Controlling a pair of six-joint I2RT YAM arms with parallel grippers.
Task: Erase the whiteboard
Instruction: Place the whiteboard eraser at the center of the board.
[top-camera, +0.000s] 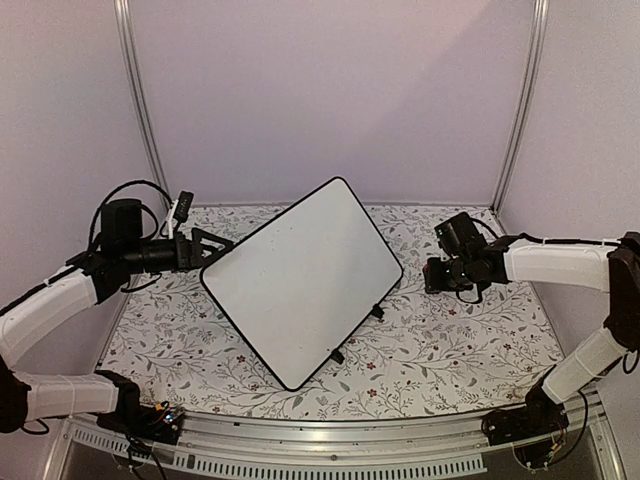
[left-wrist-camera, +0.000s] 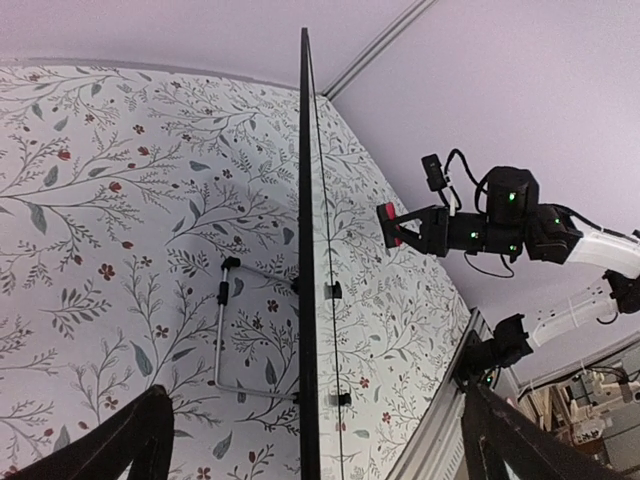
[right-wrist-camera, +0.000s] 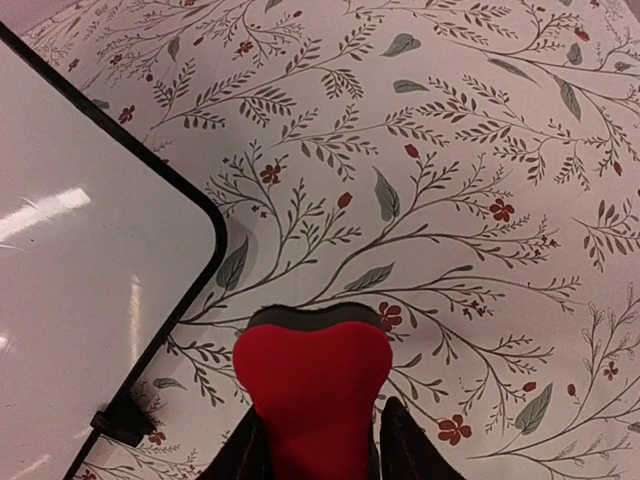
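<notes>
Left hand (top-camera: 212, 247), spread wide, reaches level to the whiteboard (top-camera: 300, 280); right hand (top-camera: 437, 274) clamps a red eraser (right-wrist-camera: 312, 390).

Glossy whiteboard (top-camera: 300, 275); matt floral table (top-camera: 460, 340)

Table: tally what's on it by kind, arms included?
whiteboard: 1
red eraser: 1
arms: 2 (left arm, right arm)
Total: 4
</notes>
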